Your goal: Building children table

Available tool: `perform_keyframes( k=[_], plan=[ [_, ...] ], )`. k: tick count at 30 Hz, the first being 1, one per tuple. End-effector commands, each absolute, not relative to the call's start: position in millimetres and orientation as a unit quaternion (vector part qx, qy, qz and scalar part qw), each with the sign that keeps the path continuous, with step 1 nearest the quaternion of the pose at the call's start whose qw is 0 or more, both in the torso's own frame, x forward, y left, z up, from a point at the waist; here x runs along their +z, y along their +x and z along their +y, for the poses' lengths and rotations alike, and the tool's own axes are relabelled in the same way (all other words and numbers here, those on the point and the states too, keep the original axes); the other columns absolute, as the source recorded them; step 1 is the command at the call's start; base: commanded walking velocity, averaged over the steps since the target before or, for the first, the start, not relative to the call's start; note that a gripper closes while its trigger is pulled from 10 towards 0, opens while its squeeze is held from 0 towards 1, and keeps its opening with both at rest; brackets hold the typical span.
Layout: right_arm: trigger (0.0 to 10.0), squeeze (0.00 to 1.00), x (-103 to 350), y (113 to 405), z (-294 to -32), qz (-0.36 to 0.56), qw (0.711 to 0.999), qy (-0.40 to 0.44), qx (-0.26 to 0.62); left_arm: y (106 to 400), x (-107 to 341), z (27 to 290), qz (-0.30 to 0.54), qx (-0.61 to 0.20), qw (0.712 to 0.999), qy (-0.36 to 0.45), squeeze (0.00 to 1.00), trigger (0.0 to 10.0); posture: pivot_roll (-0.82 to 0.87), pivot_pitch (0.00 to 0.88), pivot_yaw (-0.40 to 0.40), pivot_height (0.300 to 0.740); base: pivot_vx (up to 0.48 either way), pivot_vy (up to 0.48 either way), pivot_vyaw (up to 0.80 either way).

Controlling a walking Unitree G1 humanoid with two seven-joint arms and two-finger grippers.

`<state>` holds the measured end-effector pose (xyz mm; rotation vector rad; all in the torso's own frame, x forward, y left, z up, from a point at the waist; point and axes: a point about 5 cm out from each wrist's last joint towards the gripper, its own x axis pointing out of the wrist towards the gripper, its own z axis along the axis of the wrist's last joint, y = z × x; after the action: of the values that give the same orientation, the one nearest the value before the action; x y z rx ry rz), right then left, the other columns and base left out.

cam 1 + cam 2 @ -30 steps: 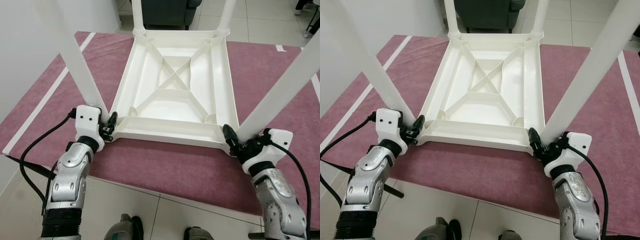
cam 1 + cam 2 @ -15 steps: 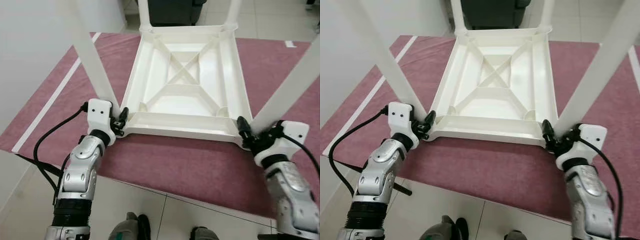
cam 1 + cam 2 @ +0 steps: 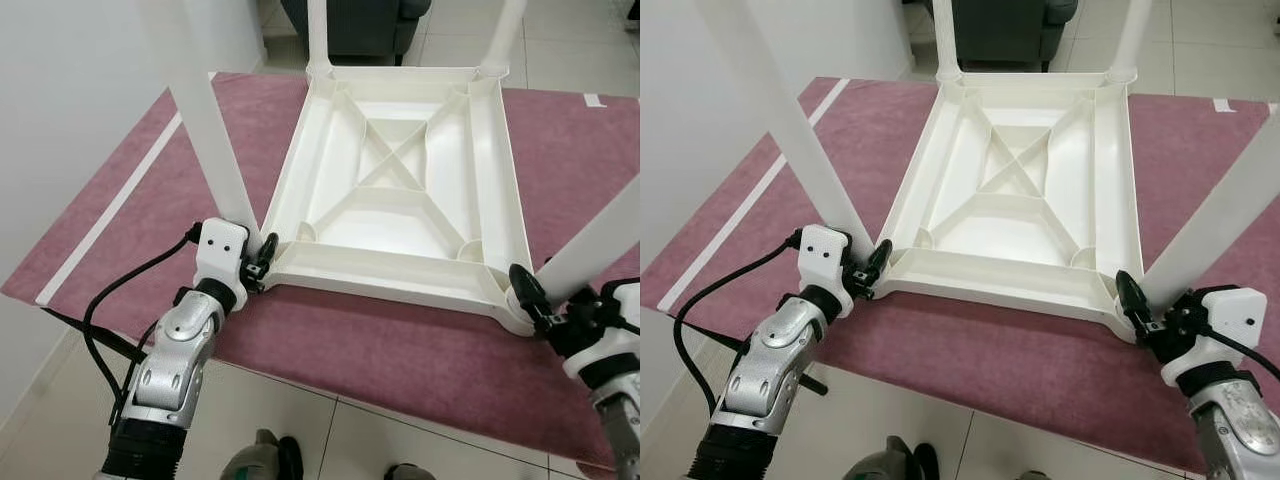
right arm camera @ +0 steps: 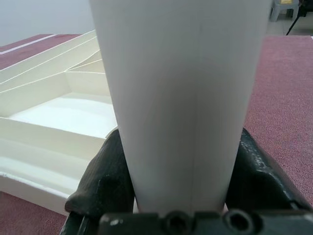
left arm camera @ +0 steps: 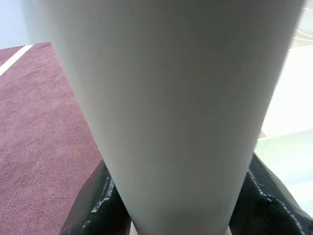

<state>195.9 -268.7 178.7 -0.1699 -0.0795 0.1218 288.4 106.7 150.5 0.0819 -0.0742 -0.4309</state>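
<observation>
Children's table (image 3: 400, 200), white moulded plastic, lies upside down on the maroon rug (image 3: 400, 350), four legs up. Left claw (image 3: 258, 265) clenched on the near-left leg (image 3: 205, 120) at its base; right claw (image 3: 1140, 310) clenched on the near-right leg (image 3: 1220, 210) likewise. Looks light, stiff, smooth, likely slippery. Low grips near the sockets seem best for turning it over.

Silver jointed forearms, white boxy wrist housings, black cables looping off; glossy black fingers (image 4: 105, 183), two screws below
</observation>
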Motion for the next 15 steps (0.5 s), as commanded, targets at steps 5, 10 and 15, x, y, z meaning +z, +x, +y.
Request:
perform_keyframes(
  k=[5,10,15],
  plan=[
    [0.0,0.00,167,184,-289,0.006,0.997,-0.058,0.046,281,140,87,-0.019,-0.318,0.945,0.077,0.00,0.0,-0.14,0.127,0.174,0.740,0.000,0.000,0.00],
    [0.0,0.00,172,177,-294,-0.002,0.998,-0.044,0.050,285,148,80,-0.050,-0.321,0.942,0.081,0.00,0.0,-0.14,0.127,0.173,0.740,0.000,0.000,0.00],
    [0.0,0.00,188,169,-291,-0.051,0.996,0.016,0.073,293,169,78,-0.107,-0.303,0.944,0.072,0.00,0.0,-0.15,0.129,0.181,0.740,0.000,0.000,0.00]
  ],
)
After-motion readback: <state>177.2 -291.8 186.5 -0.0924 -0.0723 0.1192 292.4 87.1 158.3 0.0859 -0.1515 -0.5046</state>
